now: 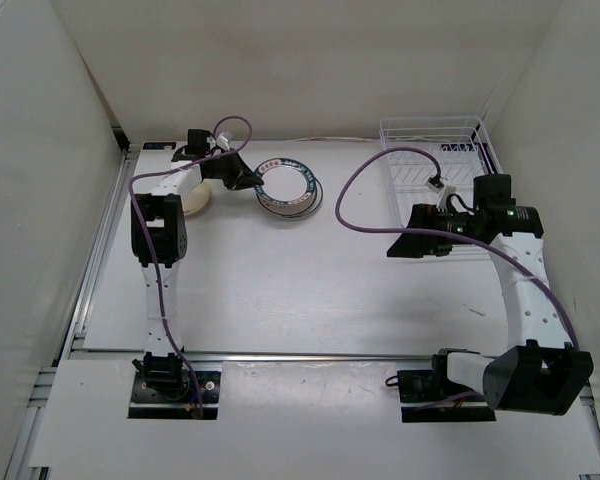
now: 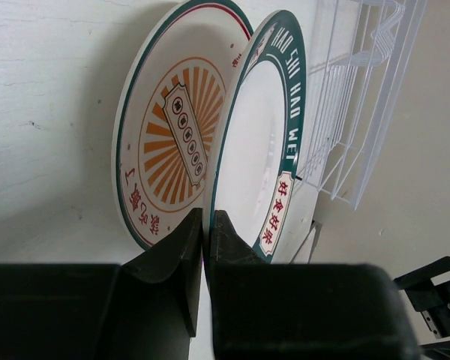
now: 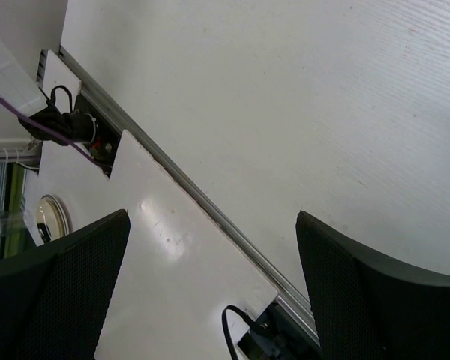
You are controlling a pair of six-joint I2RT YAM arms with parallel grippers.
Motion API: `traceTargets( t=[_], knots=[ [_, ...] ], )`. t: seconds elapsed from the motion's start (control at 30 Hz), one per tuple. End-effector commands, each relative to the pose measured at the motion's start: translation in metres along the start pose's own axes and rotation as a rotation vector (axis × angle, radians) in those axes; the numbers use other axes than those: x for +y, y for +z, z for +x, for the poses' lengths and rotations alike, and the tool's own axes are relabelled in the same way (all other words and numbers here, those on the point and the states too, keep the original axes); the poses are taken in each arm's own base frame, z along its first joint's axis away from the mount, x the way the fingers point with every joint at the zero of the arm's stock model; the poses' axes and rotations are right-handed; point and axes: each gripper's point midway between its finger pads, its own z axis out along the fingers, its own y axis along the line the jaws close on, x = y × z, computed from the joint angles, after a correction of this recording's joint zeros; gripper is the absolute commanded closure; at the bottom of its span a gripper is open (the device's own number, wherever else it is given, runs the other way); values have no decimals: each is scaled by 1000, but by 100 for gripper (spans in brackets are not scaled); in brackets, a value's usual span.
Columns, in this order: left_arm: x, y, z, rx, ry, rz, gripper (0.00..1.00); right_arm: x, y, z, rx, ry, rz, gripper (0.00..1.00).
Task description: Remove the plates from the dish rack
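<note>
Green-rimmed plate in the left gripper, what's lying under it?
An orange-centred plate lies beneath. The green-rimmed plate, pinched at its rim by the left gripper, covers part of it; whether anything more lies underneath is hidden.

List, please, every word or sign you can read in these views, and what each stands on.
"HAO SHI HAO WEI", last letter uncertain: on the rim of the green-rimmed white round plate gripped by the left tool.
Chinese characters on that rim's label: "好食好味"; on the orange sunburst plate: too small to read.
Other views: nothing legible.
</note>
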Motion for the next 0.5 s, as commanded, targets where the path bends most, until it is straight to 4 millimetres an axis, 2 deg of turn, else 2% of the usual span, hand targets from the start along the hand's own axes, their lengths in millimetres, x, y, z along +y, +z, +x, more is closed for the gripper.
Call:
traceTargets(
  t=[0.0,0.13,0.23,0.37,0.47],
  knots=[
    [-29,-4,-6,-10,91,60,90,3,-2,-3,-35,-40,-4,6],
    [-19,-1,-4,-15,84,31,78,1,-1,-2,-36,-33,-4,5],
    [-24,-5,-6,-21,93,36,67,1,0,0,-38,-25,-4,5],
    [-25,-7,-9,-40,108,21,63,2,1,2,-50,-30,-12,5],
    [-29,-11,-7,-42,120,22,56,1,2,7,-44,-22,-13,5]
  ],
)
